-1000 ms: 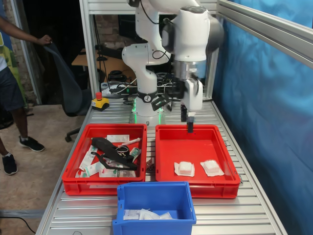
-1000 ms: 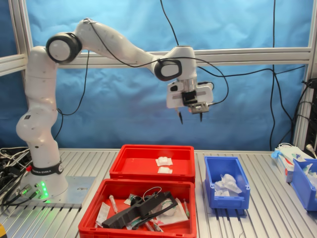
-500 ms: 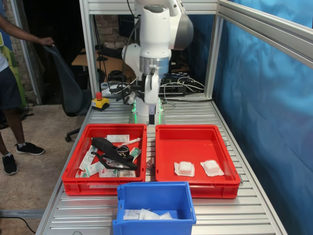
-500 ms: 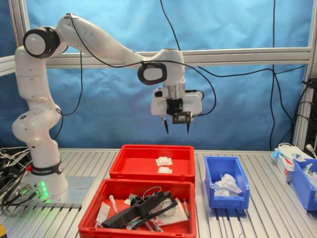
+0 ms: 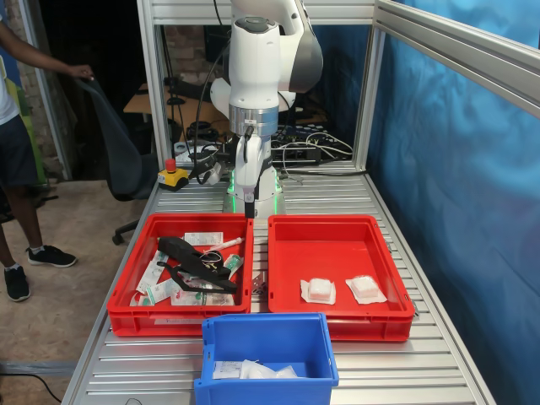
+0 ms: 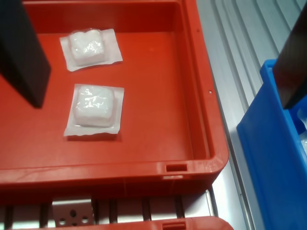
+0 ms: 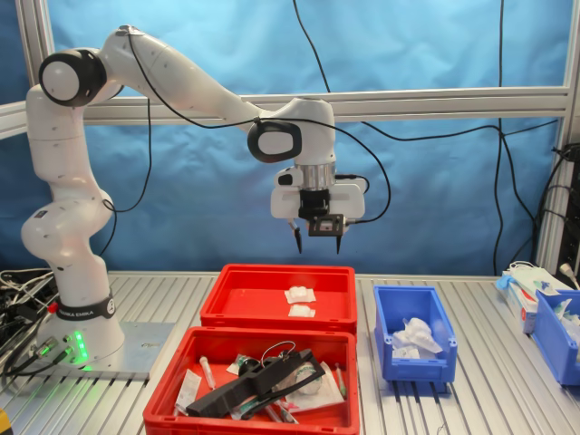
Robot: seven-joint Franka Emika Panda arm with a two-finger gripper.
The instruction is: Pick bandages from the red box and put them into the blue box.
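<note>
The red box (image 5: 337,222) holds two white square bandages (image 5: 318,290) (image 5: 365,288) at its front. In the second exterior view it is the far tray (image 7: 272,271), with the bandages (image 7: 300,295) on its right half. The blue box (image 5: 268,321) (image 7: 412,364) holds several white packets (image 5: 253,369). My gripper (image 7: 317,243) hangs open and empty, high above the red box. In the first exterior view the gripper (image 5: 248,211) is edge-on over the trays' back edge. The wrist view shows the bandages (image 6: 94,106) (image 6: 90,45), the red rim (image 6: 192,167), the blue box (image 6: 278,158) and my dark fingers (image 6: 21,52).
A twin red tray (image 5: 177,321) (image 7: 249,422) holds a black tool (image 5: 190,257) and mixed packets. A red-topped stop button (image 5: 171,173) sits behind it. A person (image 5: 17,135) stands at the first exterior view's left. Another blue bin (image 7: 557,335) stands at the second exterior view's right.
The arm swung from over the red box's back edge toward the first exterior view's left and came a little lower. The gripper stayed open and empty.
</note>
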